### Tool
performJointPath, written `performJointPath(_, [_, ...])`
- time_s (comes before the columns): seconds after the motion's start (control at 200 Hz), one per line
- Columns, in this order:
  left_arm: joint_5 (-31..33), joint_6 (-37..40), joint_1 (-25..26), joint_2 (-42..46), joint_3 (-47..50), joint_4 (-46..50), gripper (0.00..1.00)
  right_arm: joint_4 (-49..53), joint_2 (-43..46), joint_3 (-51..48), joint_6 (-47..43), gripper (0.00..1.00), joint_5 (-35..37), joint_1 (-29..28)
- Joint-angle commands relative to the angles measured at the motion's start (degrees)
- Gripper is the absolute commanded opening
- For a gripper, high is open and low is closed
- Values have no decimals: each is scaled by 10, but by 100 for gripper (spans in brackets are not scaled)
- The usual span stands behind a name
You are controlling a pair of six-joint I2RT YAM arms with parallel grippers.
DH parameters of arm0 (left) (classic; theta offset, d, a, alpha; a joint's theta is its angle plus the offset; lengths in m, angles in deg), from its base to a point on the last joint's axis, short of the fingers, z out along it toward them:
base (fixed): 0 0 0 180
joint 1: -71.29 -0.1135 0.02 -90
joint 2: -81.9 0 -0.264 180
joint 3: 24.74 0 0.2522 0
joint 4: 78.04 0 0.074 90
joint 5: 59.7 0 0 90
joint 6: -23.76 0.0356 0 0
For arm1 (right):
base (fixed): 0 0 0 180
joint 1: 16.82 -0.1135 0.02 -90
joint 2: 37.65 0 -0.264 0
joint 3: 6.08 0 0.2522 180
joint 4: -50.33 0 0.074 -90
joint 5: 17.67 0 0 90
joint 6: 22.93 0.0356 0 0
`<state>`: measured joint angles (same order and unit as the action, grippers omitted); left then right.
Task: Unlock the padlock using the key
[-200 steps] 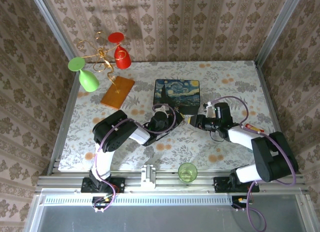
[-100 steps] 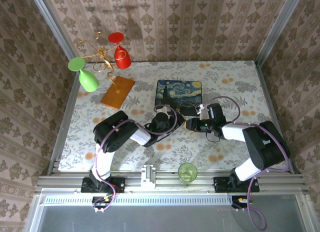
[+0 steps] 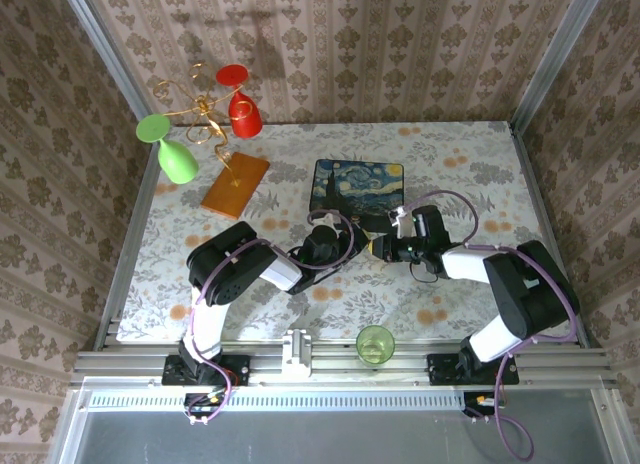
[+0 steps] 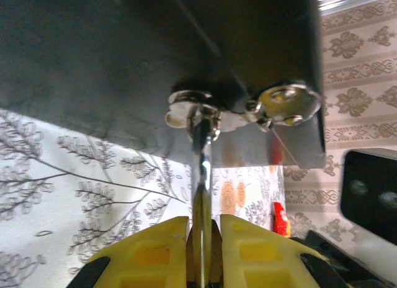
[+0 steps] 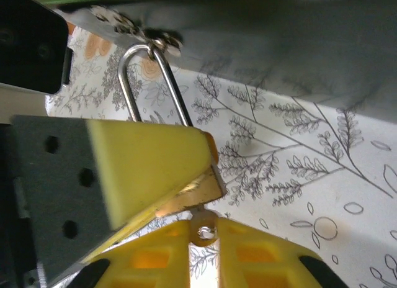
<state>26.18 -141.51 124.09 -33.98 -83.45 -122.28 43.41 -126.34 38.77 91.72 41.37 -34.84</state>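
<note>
The brass padlock hangs by its silvery shackle from the clasp on the front of the painted box. My left gripper is shut on the padlock body, seen edge-on between its yellow fingers. My right gripper is part open around the round head of the key, whose shaft meets the padlock's underside. From above, the left gripper and the right gripper face each other just in front of the box.
A green cup stands at the near edge between the arm bases. A green glass, a red glass with a gold wire stand, and an orange board sit at the back left. Patterned walls enclose the table.
My right gripper has moved left with the key up to the padlock. The box shifted slightly to the right early on. The left gripper has kept its hold.
</note>
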Motion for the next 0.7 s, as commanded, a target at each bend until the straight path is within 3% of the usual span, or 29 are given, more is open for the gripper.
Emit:
performJointPath(0.0, [-19,-4,9,21,-6,-53,0,-10,37,-9,-28,16,77,-33])
performJointPath(0.075, [-19,-4,9,22,-3,-55,0,13,49,-5,-42,19,118,-48])
performJointPath(0.135, [-19,-4,8,23,-2,-56,0,46,45,8,-49,26,125,-46])
performJointPath(0.27, [-18,-5,5,24,2,-58,0,80,55,14,-51,30,135,-45])
performJointPath(0.695, [-24,-3,0,34,9,-60,0,159,85,27,-145,39,204,-90])
